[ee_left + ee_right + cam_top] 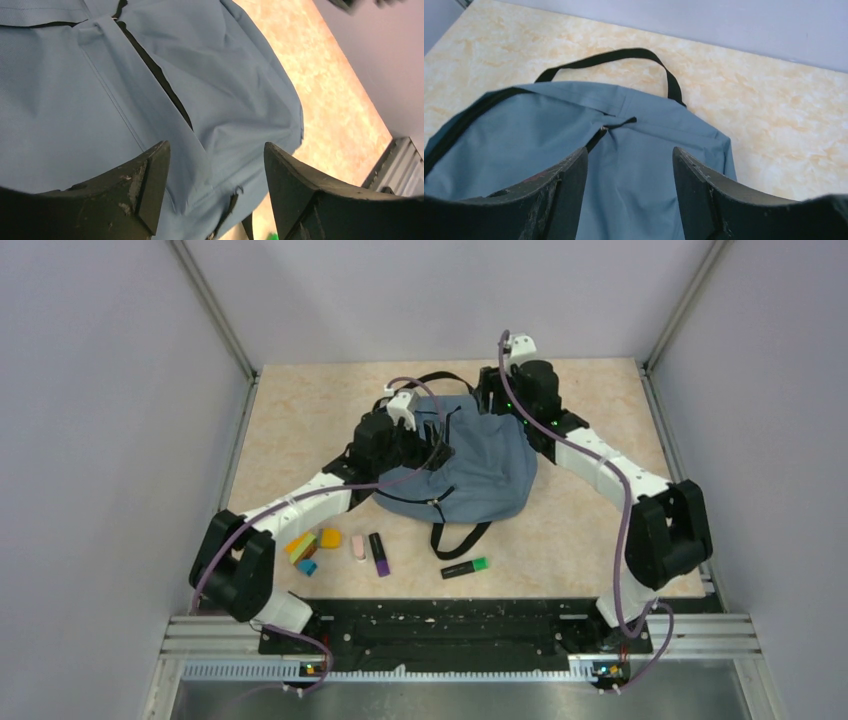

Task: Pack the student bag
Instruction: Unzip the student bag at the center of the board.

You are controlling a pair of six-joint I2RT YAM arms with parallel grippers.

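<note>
Slate-blue student bag (485,468) is slumped mid-table, with both arms crowding its upper edge. The left gripper (216,150) hangs over the fabric with its jaws spread wide and nothing in them. Same deal for the right gripper (630,152), parted above the top by the black carry handle (624,53).

Below the bag on the tabletop (590,530) there are two highlighters (purple highlighter (379,554), green highlighter (466,567)) and one pink eraser (358,546). There are also three little pieces: orange block (329,537), teal block (308,567) and a multicoloured block (300,546).
</note>
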